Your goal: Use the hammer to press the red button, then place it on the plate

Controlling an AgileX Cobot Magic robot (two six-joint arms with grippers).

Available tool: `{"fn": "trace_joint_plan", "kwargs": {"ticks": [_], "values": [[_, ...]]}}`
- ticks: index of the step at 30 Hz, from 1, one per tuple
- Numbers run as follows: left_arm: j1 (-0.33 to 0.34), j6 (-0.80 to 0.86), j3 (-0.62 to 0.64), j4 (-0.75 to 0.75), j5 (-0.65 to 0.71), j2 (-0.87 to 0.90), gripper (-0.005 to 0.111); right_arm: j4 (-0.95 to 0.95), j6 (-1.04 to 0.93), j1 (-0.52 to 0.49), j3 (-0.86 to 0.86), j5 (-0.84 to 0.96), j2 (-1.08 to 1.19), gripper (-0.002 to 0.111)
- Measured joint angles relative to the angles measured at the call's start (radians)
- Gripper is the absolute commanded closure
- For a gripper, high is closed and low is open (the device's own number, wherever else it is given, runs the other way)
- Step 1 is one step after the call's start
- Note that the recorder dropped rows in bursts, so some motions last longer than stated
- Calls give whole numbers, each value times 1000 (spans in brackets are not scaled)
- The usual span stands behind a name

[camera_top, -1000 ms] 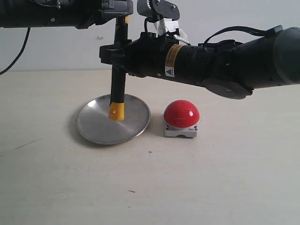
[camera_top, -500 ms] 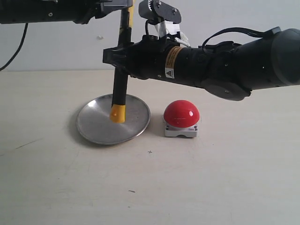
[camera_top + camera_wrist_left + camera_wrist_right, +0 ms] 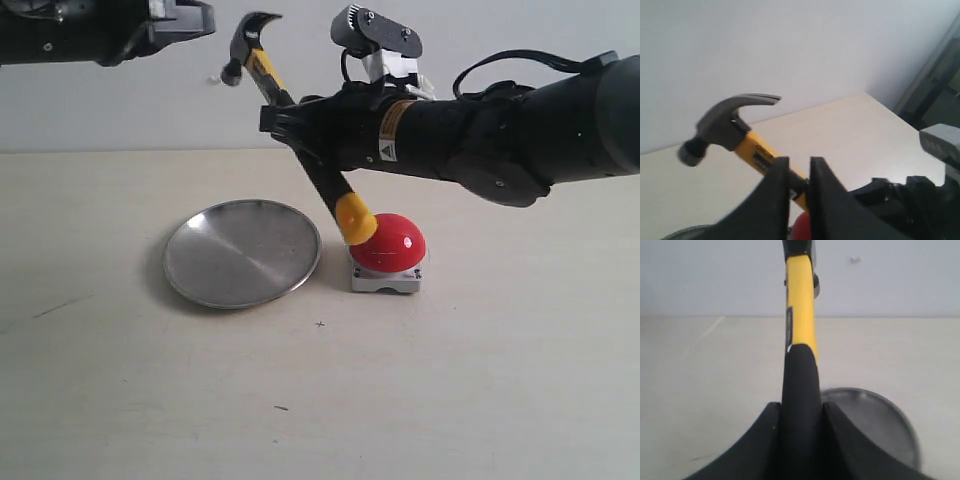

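Observation:
The hammer point(image 3: 305, 160) hangs tilted, its dark head up left and its yellow butt end point(image 3: 355, 222) in the air, not touching the red button point(image 3: 397, 240) on its grey base. My right gripper point(image 3: 290, 122) is shut on the black handle point(image 3: 801, 385), which fills the space between the jaws point(image 3: 800, 412). My left gripper point(image 3: 195, 20) is up at the far left, apart from the hammer's head point(image 3: 725, 125); its fingers point(image 3: 799, 164) stand a narrow gap apart, holding nothing. The silver plate point(image 3: 225, 262) lies empty left of the button.
The pale tabletop point(image 3: 320, 400) stretches in front of the plate and button. A white wall point(image 3: 480, 30) stands behind. My right arm point(image 3: 520, 130) spans above the button from the right.
The left gripper has let go of the hammer's top and drawn back to the left. The right gripper has swung the hammer from upright over the plate to tilted, butt end in the air.

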Motion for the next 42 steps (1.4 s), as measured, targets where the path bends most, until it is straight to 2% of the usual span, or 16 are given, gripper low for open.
{"fn": "trace_joint_plan", "kwargs": {"ticks": [4,8,16,21,32,37,42], "values": [[43,94,83,-37,-3,-58,107,3,-81,-11,7,139,-50,108],[48,231,192,-54,-37,-159,107,-2,-155,-11,7,238,-136,108],[48,306,415,-56,-317,-518,107,-24,-292,-11,79,432,-316,108],[48,300,571,-59,-448,-786,107,-26,-312,-11,189,445,-413,108],[48,282,851,-64,-496,-1313,107,-26,-313,-11,369,445,-619,108],[48,258,955,-64,-498,-1472,107,-26,-313,-11,432,433,-677,108],[48,229,1035,-65,-498,-1557,107,-26,-313,-11,496,425,-721,108]]}}
